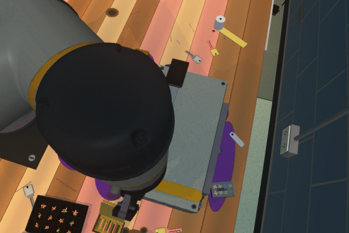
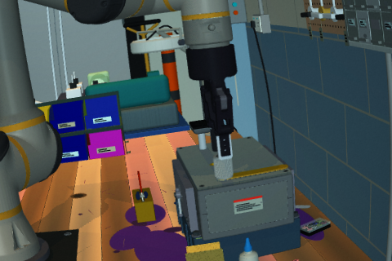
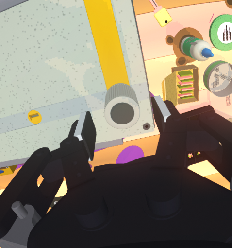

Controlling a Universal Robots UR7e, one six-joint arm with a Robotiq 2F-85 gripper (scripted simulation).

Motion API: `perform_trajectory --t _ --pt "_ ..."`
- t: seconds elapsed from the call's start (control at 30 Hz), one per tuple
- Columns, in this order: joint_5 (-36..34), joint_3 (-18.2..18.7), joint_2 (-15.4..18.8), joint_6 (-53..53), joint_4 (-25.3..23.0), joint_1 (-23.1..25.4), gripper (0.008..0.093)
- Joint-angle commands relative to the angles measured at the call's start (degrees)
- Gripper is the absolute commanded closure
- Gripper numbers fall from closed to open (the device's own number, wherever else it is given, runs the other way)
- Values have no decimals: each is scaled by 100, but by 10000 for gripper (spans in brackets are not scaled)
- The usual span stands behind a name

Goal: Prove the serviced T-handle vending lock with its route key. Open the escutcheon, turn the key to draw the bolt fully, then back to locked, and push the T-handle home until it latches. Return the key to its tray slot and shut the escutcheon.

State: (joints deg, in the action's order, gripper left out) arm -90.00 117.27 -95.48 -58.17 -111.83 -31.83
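On the middle of the bench sits the grey lock box (image 1: 194, 129) (image 2: 237, 195) with a yellow stripe across its top. A ribbed grey cylindrical T-handle knob (image 3: 122, 107) (image 2: 223, 168) stands up from the top near the stripe's end. A small yellow keyhole disc (image 3: 34, 117) lies flat further along the top. A black flap on a white post (image 2: 200, 127) (image 1: 177, 72) stands raised at the box's far corner. My gripper (image 3: 122, 116) (image 2: 223, 151) hangs open just above the knob and holds nothing. The yellow key tray with a red-handled key (image 2: 143, 206) stands left of the box.
Behind the box are blue and magenta drawers (image 2: 87, 130) and a blue tiled wall (image 2: 326, 102). A loose grey key (image 1: 194, 57), a paper roll (image 1: 219, 22) and a glue bottle (image 3: 197, 49) lie on the bench. My arm (image 1: 93, 106) hides the box's left part.
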Motion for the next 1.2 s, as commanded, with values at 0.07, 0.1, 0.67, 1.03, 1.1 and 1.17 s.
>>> perform_trajectory --t 0.07,0.1,0.67,1.03,1.1,1.17 --pt "0 -18 -9 0 23 0 434" --pt "0 -21 -11 0 28 0 434" --pt "0 -342 -153 0 484 0 434" --pt "0 -953 -313 0 1262 0 434" --pt "0 -1027 -325 0 1350 0 434" --pt "0 -1079 -332 0 1411 0 434"
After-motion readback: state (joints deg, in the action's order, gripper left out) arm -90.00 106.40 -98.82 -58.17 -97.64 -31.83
